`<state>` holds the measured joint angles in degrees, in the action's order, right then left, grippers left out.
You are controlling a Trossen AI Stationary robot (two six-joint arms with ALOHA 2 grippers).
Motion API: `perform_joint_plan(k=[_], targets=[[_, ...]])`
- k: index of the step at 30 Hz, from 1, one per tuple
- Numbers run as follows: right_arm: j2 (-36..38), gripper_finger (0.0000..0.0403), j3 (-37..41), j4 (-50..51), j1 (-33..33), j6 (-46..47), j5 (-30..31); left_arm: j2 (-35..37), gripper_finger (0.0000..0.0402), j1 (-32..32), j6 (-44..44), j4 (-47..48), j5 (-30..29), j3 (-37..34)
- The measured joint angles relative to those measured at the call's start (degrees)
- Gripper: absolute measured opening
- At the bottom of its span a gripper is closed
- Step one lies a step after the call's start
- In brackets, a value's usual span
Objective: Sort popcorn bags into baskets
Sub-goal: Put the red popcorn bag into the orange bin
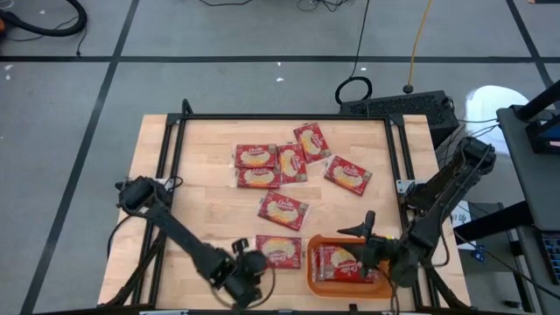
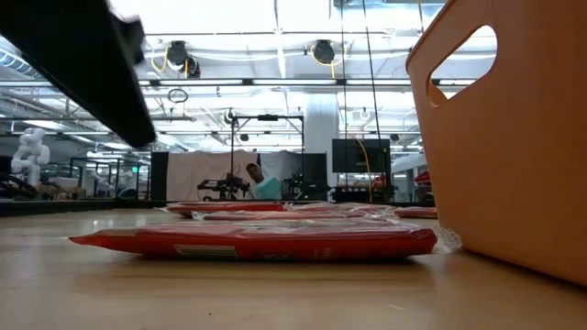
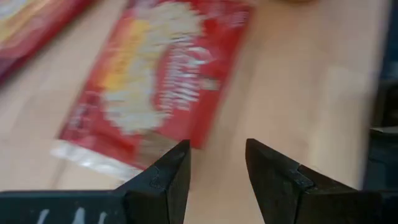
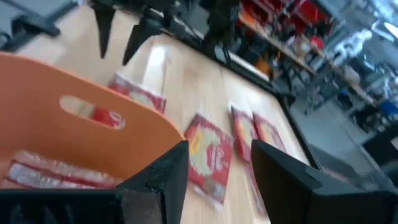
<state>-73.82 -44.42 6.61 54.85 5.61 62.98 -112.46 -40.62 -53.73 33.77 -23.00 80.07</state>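
Pale, smooth-grained wooden tabletop (image 1: 201, 166) inside a dark metal frame, and glossy flat red popcorn bags (image 1: 280, 175) scattered across it, each a crinkly foil rectangle with a cream-yellow oval label. Four sit in a loose cluster toward the far side, two of them side by side with long axes running left to right, two more tilted on the diagonal. One lies alone to the right of the cluster (image 1: 348, 175), angled. One at mid-table (image 1: 283, 210), long axis slightly skewed.

The nearest loose packet (image 1: 278, 252) lies flat with its long axis left to right, just beside the orange basket (image 1: 317, 282). That basket is shallow, smooth moulded plastic with rounded corners and a handle slot in its wall, sitting at the near edge, right of centre. Red packets lie flat inside it (image 1: 337, 262).

Left gripper (image 3: 216, 163) hangs low over the near packet's end, jaws partly apart, nothing between them. Right gripper (image 4: 219, 163) is over the basket's far rim, jaws parted too and empty.

From table height, the near packet shows as a thin flat red slab with crimped clear seams.
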Motion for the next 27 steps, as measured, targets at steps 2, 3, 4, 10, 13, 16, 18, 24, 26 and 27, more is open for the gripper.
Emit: perform_joint_plan(k=[2, 3, 4, 10, 13, 16, 18, 24, 26, 27], targets=[[2.1, 0.0164, 3.5, -8.4, 0.0, -5.3, -0.2, 0.0, 0.0156, -2.0, 0.7, -0.7, -1.7, 0.0], [3.0, 0.0164, 5.0, -12.3, 0.0, -7.8, -0.9, 0.0, 0.0156, -2.9, 1.1, -0.5, -2.7, 0.0], [3.9, 0.0164, 6.5, -16.4, 0.0, -10.2, -2.0, -0.2, 0.0156, -3.6, 1.3, -0.4, -4.0, 0.0], [7.0, 0.0164, 13.9, -35.5, -0.1, -20.2, -6.2, -2.6, 0.0157, -5.2, 2.4, -0.6, -7.7, 0.1], [7.2, 0.0164, 15.2, -38.8, -0.1, -21.4, -6.3, -5.0, 0.0158, -5.1, 3.1, 0.0, -7.9, 0.0], [7.1, 0.0164, 15.2, -38.5, -0.1, -21.3, -6.4, -6.7, 0.0174, -4.7, 2.4, 1.4, -9.5, 0.0], [7.1, 0.0164, 15.2, -38.4, -0.1, -20.9, -7.7, -8.0, 0.0192, -4.3, 1.2, 3.1, -10.4, 0.0], [7.1, 0.0164, 15.2, -38.4, -0.1, -19.9, -10.8, -9.9, 0.0243, -3.7, -0.5, 5.8, -11.3, 0.3], [7.1, 0.0164, 15.2, -38.4, -0.1, -19.9, -10.8, -10.7, 0.0245, -3.4, -2.5, 6.6, -11.4, 0.4], [7.1, 0.0164, 15.2, -38.4, -0.1, -19.8, -10.8, -10.7, 0.024, -3.3, -3.0, 6.7, -11.4, 0.4]])
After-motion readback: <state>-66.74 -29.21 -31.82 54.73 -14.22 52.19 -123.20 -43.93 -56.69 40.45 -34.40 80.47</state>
